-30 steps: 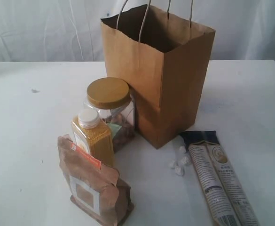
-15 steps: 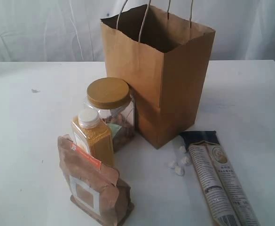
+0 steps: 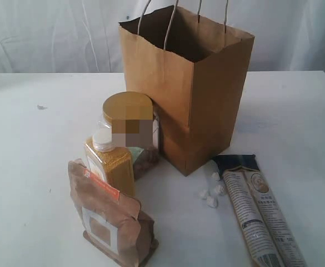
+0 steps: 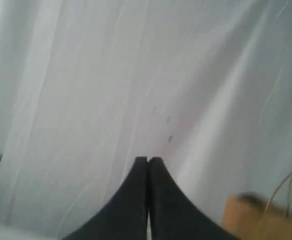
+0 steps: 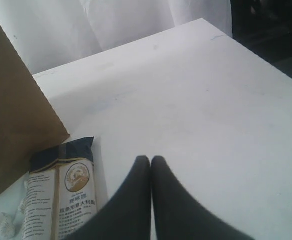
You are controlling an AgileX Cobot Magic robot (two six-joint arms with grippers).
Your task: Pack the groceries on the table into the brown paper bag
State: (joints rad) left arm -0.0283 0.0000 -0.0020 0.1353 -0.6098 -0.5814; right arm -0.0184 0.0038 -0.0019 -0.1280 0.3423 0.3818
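1. The long beige printed packet lies flat on the table. Its dark end is just beside the upright, open brown paper bag — its long axis runs away from the bag's base.
2. The right gripper has its fingers pressed together, holding nothing, raised well away from the packet's dark end. It is probably the nearer arm.
3. The left gripper is also closed and empty — facing a white curtain.
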